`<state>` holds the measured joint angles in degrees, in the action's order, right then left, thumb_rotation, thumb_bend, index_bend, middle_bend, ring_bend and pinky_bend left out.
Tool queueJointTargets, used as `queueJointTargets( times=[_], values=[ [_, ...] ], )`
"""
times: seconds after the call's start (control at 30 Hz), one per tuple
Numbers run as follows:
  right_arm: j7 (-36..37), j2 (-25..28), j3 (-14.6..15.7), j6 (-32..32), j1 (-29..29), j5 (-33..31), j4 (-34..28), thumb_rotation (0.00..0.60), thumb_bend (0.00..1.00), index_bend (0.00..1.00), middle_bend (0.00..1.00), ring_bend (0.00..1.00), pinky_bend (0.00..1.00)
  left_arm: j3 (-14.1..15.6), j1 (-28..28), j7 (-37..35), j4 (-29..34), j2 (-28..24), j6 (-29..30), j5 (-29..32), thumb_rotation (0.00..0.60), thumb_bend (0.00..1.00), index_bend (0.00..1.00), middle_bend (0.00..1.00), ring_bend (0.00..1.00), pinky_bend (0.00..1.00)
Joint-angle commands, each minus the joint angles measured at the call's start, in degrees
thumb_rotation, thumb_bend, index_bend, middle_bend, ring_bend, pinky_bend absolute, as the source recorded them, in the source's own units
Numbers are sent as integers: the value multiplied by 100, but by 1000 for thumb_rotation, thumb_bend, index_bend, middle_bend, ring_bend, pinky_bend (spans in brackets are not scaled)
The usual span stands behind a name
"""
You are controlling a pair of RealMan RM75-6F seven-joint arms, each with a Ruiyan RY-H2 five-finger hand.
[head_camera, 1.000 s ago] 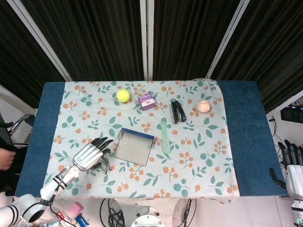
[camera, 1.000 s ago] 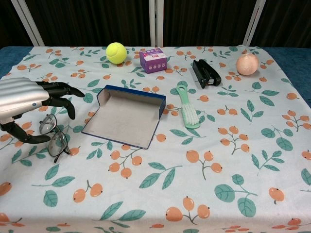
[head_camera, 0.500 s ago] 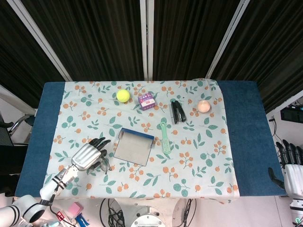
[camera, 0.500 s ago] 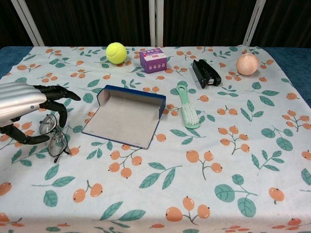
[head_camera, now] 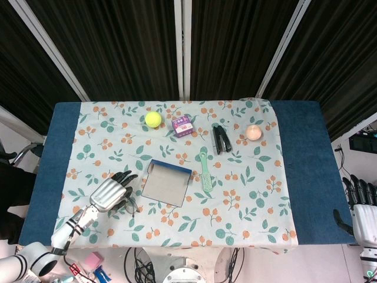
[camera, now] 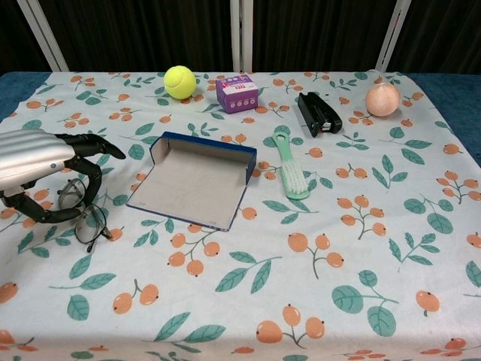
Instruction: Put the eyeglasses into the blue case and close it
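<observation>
Two cameras cover the scene. From the head view, the left hand (head_camera: 110,193) sits low over the near-left part of the floral-clothed counter (head_camera: 247,200), its dark fingers curved down around the eyeglasses (head_camera: 131,205), of which only a bit of frame shows past the fingertips. Just to its right lies the blue case (head_camera: 166,182), open, its shallow grey interior facing up and nothing in it. Farther back are a tennis ball (head_camera: 154,119), a small purple box (head_camera: 183,126), a black stapler (head_camera: 221,139), a peach-coloured ball (head_camera: 253,132) and a green brush (head_camera: 205,171). The right hand (head_camera: 363,207) hangs off the counter's right edge, fingers apart and holding nothing. From the chest view, the left hand (camera: 41,169) arches over the eyeglasses (camera: 81,209), thumb below and fingers above one lens; whether the fingers actually pinch the frame or only cage it cannot be told, and the glasses appear to lie on the cloth. The blue case (camera: 194,180) is near but apart from them, its raised wall on the far side. The likely trouble is a poor grasp: the thin frame lies flat on soft cloth, so closing fingers may skid over it, snag the fabric, or press on a lens. A loose hold could also let the glasses swing or drop short of the case, or nudge the light case away.
</observation>
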<state>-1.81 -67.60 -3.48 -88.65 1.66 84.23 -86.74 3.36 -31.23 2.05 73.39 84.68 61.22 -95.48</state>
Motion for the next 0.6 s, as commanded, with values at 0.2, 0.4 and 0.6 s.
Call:
queueJointTargets(
  times=[0.2,0.4,0.6],
  values=[
    [-10,15,-6,4,6,-18,-14,600,272,0,0,0,0,-24,-32,-50,-57,66,22,79,600,412,549,121,60,181],
    [0,4,-1,19,1,-11,-3,600,270,0,0,0,0,-67,-67,14,50,16,25,150,600,479,600,137,60,181],
    [17,4,-7,0,1,6,0,600,271,0,0,0,0,-148,-149,131,309,-44,-18,223,600,486,628,148,60,181]
  ],
)
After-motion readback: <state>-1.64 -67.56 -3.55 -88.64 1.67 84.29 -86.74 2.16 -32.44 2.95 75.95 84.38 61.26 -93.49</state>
